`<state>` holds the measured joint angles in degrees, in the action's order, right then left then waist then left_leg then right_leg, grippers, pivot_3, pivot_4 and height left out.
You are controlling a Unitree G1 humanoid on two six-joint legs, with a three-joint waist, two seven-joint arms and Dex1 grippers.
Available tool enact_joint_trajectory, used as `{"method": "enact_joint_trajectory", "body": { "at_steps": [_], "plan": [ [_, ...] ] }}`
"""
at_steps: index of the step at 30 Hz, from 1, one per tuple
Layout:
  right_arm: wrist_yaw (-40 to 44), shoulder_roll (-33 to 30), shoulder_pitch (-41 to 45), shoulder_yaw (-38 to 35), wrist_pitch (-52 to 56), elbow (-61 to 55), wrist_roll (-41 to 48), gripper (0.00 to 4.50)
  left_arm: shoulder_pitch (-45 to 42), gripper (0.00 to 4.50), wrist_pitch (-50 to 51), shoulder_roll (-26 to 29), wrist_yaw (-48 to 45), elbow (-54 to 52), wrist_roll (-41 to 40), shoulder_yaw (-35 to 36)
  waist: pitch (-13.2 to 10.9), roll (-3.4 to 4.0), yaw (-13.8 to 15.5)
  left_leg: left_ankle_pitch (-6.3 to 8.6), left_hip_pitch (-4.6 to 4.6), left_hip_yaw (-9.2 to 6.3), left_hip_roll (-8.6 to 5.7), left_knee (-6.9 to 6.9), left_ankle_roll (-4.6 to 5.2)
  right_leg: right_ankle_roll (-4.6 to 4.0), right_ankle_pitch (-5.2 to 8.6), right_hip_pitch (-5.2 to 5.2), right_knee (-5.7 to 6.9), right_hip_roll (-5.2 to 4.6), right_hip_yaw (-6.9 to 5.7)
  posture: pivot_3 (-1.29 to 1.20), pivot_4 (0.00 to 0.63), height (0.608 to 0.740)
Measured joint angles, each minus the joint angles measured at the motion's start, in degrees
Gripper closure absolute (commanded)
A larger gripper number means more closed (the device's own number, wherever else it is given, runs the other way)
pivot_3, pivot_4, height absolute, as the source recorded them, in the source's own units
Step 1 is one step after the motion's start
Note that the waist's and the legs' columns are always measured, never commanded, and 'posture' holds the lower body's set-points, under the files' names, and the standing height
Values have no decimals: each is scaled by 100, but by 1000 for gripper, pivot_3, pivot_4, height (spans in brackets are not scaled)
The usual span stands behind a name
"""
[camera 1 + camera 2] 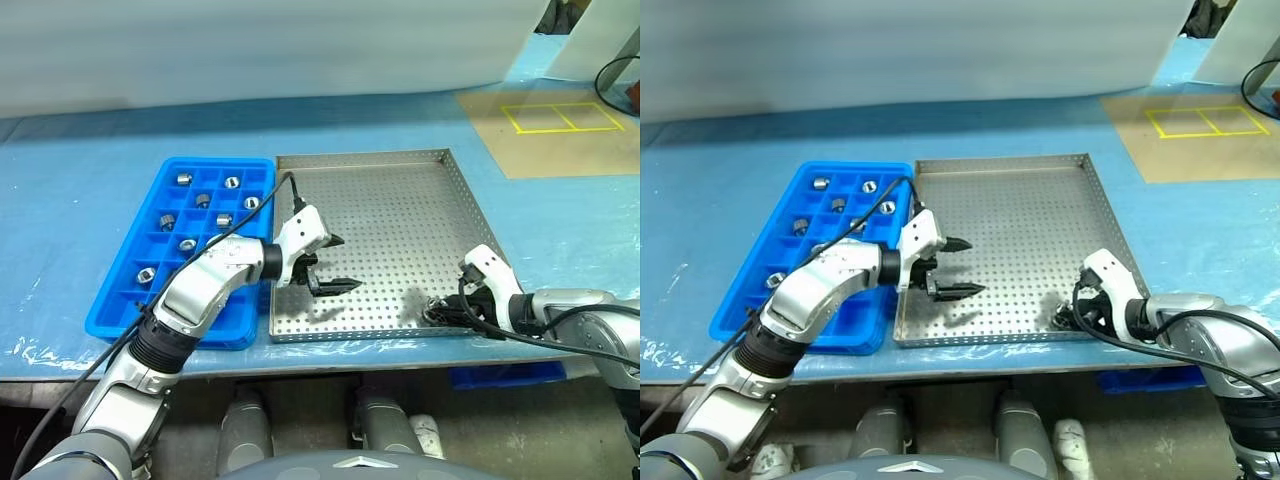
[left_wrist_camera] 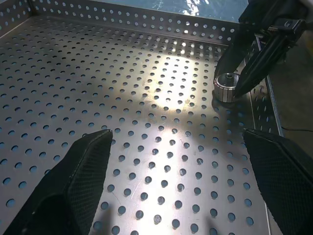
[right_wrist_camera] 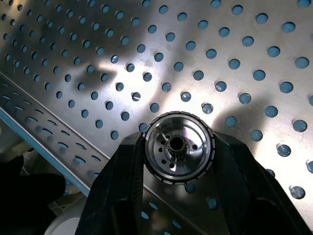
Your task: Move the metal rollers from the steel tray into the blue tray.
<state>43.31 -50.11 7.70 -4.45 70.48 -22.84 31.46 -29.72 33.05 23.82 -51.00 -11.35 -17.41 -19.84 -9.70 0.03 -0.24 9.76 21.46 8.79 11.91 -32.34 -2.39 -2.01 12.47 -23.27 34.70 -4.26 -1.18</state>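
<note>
Right wrist view, roller: one of the metal rollers (image 3: 179,148), a short silver cylinder with a ribbed rim and a central hole, sits between the two black fingers (image 3: 122,186) of the right gripper (image 3: 179,152), both pressed against its sides.
Right gripper jaws: drawn in narrow onto that roller, holding it at the perforated floor; whether it is lifted clear of the floor cannot be told.
Roller's place: near corner of the steel tray (image 1: 440,160) on the robot's right, close to the front rim.
Left wrist view, same roller: seen from the side as a small drum (image 2: 226,87) on the tray floor by the rim, with the right gripper's dark fingers closed around it.
Left gripper jaws: the left gripper (image 1: 330,264) has its fingers spread wide, with nothing between them, over the left part of the steel tray's floor; the tips are clear of the floor.
Other rollers: eight more lie in separate compartments of the blue tray (image 1: 118,320), for instance one at its far end (image 1: 184,180) and one nearer the front (image 1: 144,274).
Blue tray's place: just beside the steel tray, on its left, the long sides next to each other.
Head views add: both trays on a blue-covered table (image 1: 70,190), with a brown sheet marked with yellow lines (image 1: 560,118) at the far right.
</note>
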Motion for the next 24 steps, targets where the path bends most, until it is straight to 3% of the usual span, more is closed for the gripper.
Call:
{"method": "enact_joint_trajectory", "body": {
  "at_steps": [11,19,24],
  "plan": [
    [220,734,1168,469,-952,488,13,2892,397,0,-241,298,102,-473,70,186,1,7,5,-2,4,0,2,8,-3,-2,0,-6,3,0,-7,-131,150,740],
    [541,1486,2312,1372,-1556,1208,-169,2892,1193,0,365,543,882,-1488,70,645,-1,10,197,-5,5,-3,5,12,-9,-4,0,-8,8,-2,-16,70,150,740],
    [930,2076,3015,1897,-1907,1748,-292,2892,2139,0,976,742,1400,-2527,-83,1245,-3,8,338,-8,22,-8,7,15,-13,-5,1,-24,7,-3,-25,201,150,740]
  ]
}}
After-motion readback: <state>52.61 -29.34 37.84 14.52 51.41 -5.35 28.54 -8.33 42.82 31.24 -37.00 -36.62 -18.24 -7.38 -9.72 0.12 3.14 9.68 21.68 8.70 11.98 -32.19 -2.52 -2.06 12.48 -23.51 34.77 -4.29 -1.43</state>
